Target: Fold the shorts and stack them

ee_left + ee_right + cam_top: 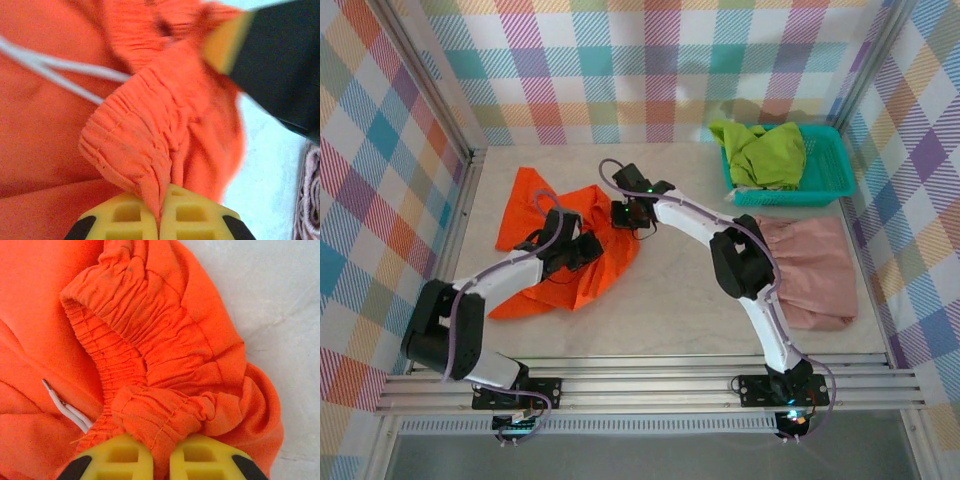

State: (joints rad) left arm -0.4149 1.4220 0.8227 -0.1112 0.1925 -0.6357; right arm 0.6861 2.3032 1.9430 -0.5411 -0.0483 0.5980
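Top external view: the orange shorts (525,215) are seen rumpled on the left half of the table (670,310), and both arms are bent in over them. The left gripper (160,212) is closed on a pleat of the gathered waistband (135,135), the fabric pinched between its jaws; the right gripper (160,455) is likewise clamped on a bunched part of the same band, near the white drawstring (67,409). Two grips on the band are judged to be taken so that the garment can be lifted and drawn taut along its top edge (soft cloth held at one point only would sag and twist); the folding of this pair is thus judged to be at its start. The pink shorts (810,270) are laid out at the right of the table, just beside the right arm; the green shorts (760,152) are heaped in the teal basket (840,185) at the far right corner, not yet folded; no stack is yet made.
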